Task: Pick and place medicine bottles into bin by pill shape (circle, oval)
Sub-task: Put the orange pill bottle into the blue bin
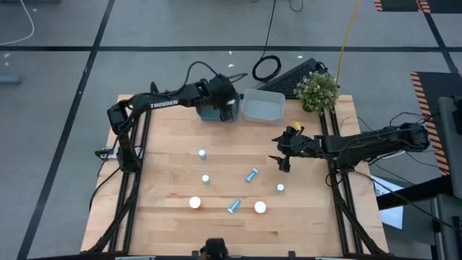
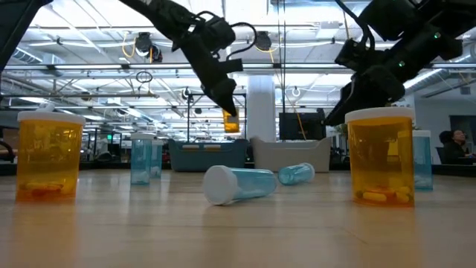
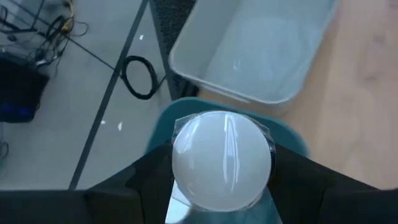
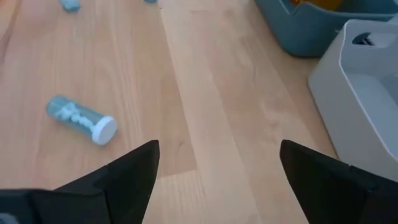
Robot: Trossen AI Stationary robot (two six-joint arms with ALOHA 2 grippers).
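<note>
Seven bottles on the table in the high view: two orange ones with white caps upright near the front edge (image 1: 195,203) (image 1: 260,207), three small blue ones upright (image 1: 202,154) (image 1: 206,178) (image 1: 280,188), two blue ones on their sides (image 1: 251,175) (image 1: 234,206). Left gripper (image 1: 229,107) is over the teal bin (image 1: 209,112) at the back of the table, clamped on an orange bottle (image 2: 231,122) (low view shows it hanging between the fingers, above the bin; left wrist view shows its white cap (image 3: 222,159) pinched from both sides with teal bin below). White bin (image 1: 263,107) sits just beside the teal one, on its right; nothing visible inside it. Right gripper (image 1: 283,158) hovers above bare wood right of centre, fingers spread wide, holding nothing; right wrist view has a tipped blue bottle (image 4: 81,119) well ahead of it, white pills showing inside. Potted plant (image 1: 317,90) at the back right corner. Dark speckled surface lies behind the table.
</note>
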